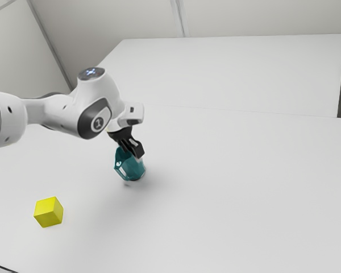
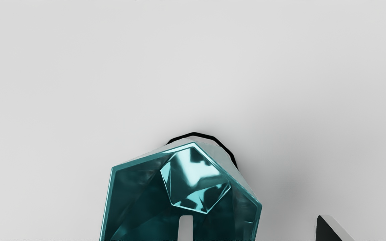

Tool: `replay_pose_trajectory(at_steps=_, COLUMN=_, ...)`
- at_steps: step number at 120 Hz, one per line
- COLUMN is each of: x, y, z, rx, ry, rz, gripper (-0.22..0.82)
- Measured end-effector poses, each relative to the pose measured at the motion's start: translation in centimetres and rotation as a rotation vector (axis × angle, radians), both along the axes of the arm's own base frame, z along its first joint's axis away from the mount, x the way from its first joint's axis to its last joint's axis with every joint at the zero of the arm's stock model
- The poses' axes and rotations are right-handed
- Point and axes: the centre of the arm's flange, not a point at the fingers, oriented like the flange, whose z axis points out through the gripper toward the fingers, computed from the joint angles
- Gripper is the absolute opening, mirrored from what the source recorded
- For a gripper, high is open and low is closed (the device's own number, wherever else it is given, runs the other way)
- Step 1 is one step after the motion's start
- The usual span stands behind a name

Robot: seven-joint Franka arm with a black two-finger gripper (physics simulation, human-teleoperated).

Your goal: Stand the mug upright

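Teal faceted glassy mug (image 1: 134, 168) is on the white counter (image 1: 233, 193), mouth up, approx. upright. Black-and-grey fingers (image 2: 330, 232) stand wide, one inside the mouth, one outside. Risk: a sideways move w/ a finger inside could catch the wall & tip it. Can't tell if base sits flat; rim partly hidden in ext. view, handle n/a in wrist view.
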Motion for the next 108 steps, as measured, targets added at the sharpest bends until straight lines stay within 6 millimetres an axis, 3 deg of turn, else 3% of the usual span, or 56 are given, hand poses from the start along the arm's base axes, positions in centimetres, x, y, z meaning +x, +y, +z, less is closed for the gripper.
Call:
replay_pose_trajectory(at_steps=24, x=-0.5, y=-0.1, z=2.8, rx=-0.016, ry=-0.013, rz=0.007, gripper=0.35)
replay_pose_trajectory(at_steps=44, x=-0.5, y=0.5, z=6.8, rx=-0.027, ry=-0.031, rz=0.024, gripper=0.40)
replay_pose_trajectory(at_steps=70, x=4.4, y=-1.5, z=14.5, rx=-0.018, ry=-0.031, rz=0.040, gripper=0.53)
replay_pose_trajectory(at_steps=82, x=5.6, y=-2.4, z=17.3, rx=-0.023, ry=0.011, rz=0.058, gripper=0.56)
replay_pose_trajectory(at_steps=108, x=4.9, y=-0.5, z=18.4, rx=-0.034, ry=0.140, rz=0.136, gripper=0.59)
